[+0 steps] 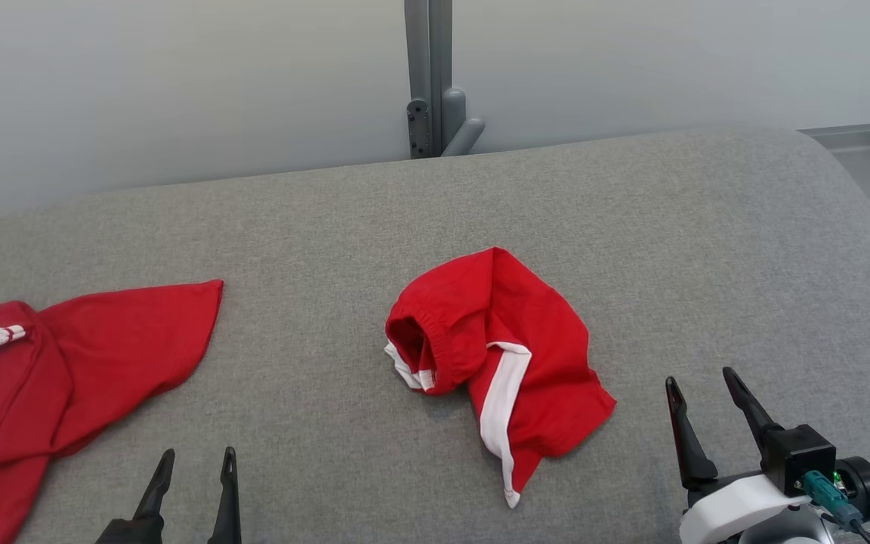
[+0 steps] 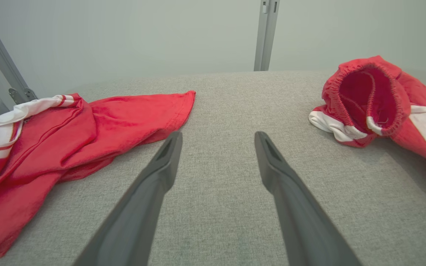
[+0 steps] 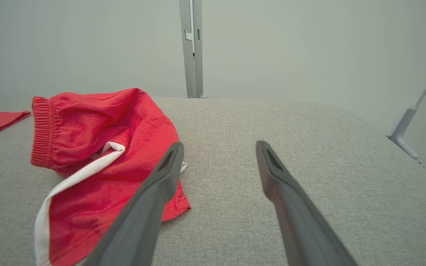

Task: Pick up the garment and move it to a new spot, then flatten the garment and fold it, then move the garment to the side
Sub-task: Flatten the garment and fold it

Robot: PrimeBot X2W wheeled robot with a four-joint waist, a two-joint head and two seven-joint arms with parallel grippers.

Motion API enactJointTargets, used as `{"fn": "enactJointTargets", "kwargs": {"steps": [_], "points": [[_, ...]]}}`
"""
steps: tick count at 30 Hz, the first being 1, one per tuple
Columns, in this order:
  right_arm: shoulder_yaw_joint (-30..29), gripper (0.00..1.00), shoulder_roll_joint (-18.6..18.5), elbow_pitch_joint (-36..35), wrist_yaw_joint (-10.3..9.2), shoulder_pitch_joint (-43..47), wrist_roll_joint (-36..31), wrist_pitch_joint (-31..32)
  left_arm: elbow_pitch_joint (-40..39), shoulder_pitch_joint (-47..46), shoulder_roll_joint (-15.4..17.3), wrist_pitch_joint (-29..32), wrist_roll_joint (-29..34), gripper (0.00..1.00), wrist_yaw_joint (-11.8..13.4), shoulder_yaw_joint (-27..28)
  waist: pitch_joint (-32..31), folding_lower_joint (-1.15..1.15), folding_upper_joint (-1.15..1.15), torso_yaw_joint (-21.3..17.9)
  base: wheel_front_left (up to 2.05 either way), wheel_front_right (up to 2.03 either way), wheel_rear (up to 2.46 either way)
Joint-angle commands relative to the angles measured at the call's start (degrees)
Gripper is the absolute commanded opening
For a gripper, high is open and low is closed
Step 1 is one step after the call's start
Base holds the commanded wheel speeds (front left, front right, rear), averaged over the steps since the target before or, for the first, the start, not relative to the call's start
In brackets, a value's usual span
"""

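The garment (image 1: 503, 340), red shorts with a white side stripe and an elastic waistband, lies crumpled at the middle of the grey padded table (image 1: 631, 227). My left gripper (image 1: 199, 453) stands open near the front edge, left of the garment and apart from it. My right gripper (image 1: 701, 375) is open too, to the right of the garment's lower corner. In the left wrist view the left gripper (image 2: 217, 135) points at bare cloth-covered table, with the garment (image 2: 368, 99) at the right. In the right wrist view the garment (image 3: 98, 136) lies left of the right gripper (image 3: 219, 144).
A second red piece of clothing with white trim (image 1: 87, 355) is spread at the table's left edge, left of the left gripper (image 2: 87, 125). A grey post (image 1: 427, 75) rises behind the table's far edge. Bare table lies to the right and far side.
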Motion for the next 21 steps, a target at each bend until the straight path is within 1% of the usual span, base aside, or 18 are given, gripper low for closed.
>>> {"fn": "enactJointTargets", "kwargs": {"steps": [1,4,9,16,19,21], "points": [[0.1,1.00,-0.3,-0.1,-0.02,-0.2,-0.3,-0.2,-0.4,-0.9,-0.2,-0.2,0.9,1.00,-0.3,-0.4,0.1,0.00,0.23,-0.2,0.00,0.00,0.00],[0.2,1.00,-0.4,-0.1,-0.02,-0.4,-0.3,-0.2,-0.7,-1.5,-0.2,-0.2,1.2,1.00,-0.5,-2.2,0.3,0.00,0.23,-0.5,0.00,0.00,0.00],[1.2,1.00,-0.7,-0.3,-0.02,-1.7,-0.1,-0.2,0.3,-5.3,1.6,-0.1,1.8,1.00,-0.8,-10.2,1.8,0.00,0.23,-2.4,0.00,0.00,0.00],[1.6,1.00,-0.4,-1.0,-0.02,-3.9,0.5,-0.2,7.1,-14.9,5.6,-0.1,0.4,1.00,-0.9,-22.5,6.4,0.00,0.23,-6.4,0.00,0.00,0.00],[1.4,1.00,-0.2,-1.0,-0.02,-4.6,0.8,-0.2,10.8,-18.7,6.9,-0.1,0.1,1.00,-0.9,-25.8,8.1,0.00,0.23,-8.4,0.00,0.00,0.00],[1.1,1.00,0.0,-1.0,-0.02,-5.0,1.0,-0.2,12.7,-20.6,7.2,-0.1,-0.2,1.00,-0.9,-27.2,8.9,0.00,0.23,-9.6,0.00,0.00,0.00]]}}
